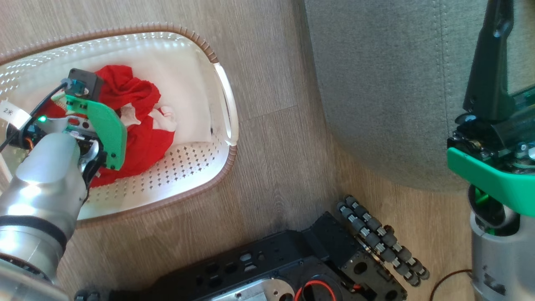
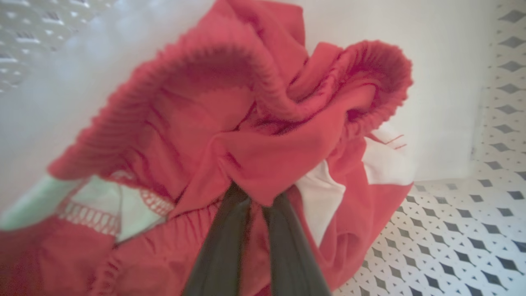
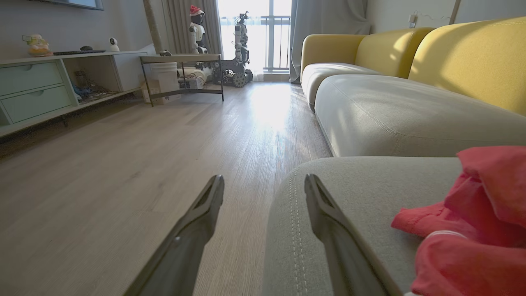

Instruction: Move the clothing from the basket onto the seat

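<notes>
The white perforated basket (image 1: 223, 100) with its brown rim stands on the floor at the left. Bright red clothing (image 1: 138, 113) with white panels lies bunched inside it. My left gripper (image 1: 95, 167) reaches down into the pile. In the left wrist view its two dark fingers (image 2: 222, 242) stand close together, shut on a fold of the red clothing (image 2: 263, 160). My right gripper (image 3: 263, 183) hangs open with nothing between its fingers, at the edge of the grey seat (image 3: 370, 185). Another red garment (image 3: 472, 222) lies on that seat. One right finger (image 1: 489, 62) shows above the seat (image 1: 384, 83).
My black wheeled base (image 1: 292, 267) sits on the wood floor (image 1: 276, 159) between basket and seat. Yellow sofa backs (image 3: 472, 57) rise behind the grey cushions. A low cabinet (image 3: 37, 86), a small table (image 3: 181, 74) and another robot (image 3: 240, 49) stand far across the room.
</notes>
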Controlling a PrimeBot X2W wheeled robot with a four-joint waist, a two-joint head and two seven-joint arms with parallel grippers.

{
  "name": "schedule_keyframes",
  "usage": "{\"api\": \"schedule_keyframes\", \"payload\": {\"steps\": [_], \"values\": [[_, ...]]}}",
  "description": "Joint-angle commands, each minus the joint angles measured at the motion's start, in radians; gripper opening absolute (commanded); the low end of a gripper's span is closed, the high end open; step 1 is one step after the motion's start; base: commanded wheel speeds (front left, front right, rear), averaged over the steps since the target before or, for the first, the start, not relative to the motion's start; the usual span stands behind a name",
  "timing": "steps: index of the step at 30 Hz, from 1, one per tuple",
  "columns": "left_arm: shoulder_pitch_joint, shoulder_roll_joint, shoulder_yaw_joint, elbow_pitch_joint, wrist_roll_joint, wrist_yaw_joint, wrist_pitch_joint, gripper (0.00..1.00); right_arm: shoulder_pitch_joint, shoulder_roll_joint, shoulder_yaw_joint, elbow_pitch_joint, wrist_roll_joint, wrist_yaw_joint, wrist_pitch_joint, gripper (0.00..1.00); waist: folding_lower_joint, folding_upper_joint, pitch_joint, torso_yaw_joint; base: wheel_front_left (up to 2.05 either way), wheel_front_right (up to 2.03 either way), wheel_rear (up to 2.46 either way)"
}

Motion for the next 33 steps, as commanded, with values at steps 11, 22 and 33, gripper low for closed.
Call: {"api": "schedule_keyframes", "payload": {"steps": [11, 22, 33], "values": [[0.093, -0.006, -0.027, -0.023, -0.078, 0.001, -0.084, 0.00, 0.026, 0.012, 0.013, 0.008, 0.000, 0.000, -0.005, 1.00, 0.0000, 0.0000, -0.141, 0.024, 0.00, 0.00, 0.00], [0.206, -0.052, -0.085, -0.058, -0.147, 0.001, -0.202, 0.00, 0.072, 0.006, 0.024, 0.092, -0.010, 0.000, -0.005, 1.00, 0.0000, 0.0000, -0.387, 0.069, 0.00, 0.00, 0.00], [0.288, -0.089, -0.118, -0.132, -0.233, 0.001, -0.293, 0.00, 0.135, -0.048, 0.034, 0.169, 0.018, 0.000, -0.005, 1.00, 0.0000, 0.0000, -0.610, 0.133, 0.00, 0.00, 0.00]]}}
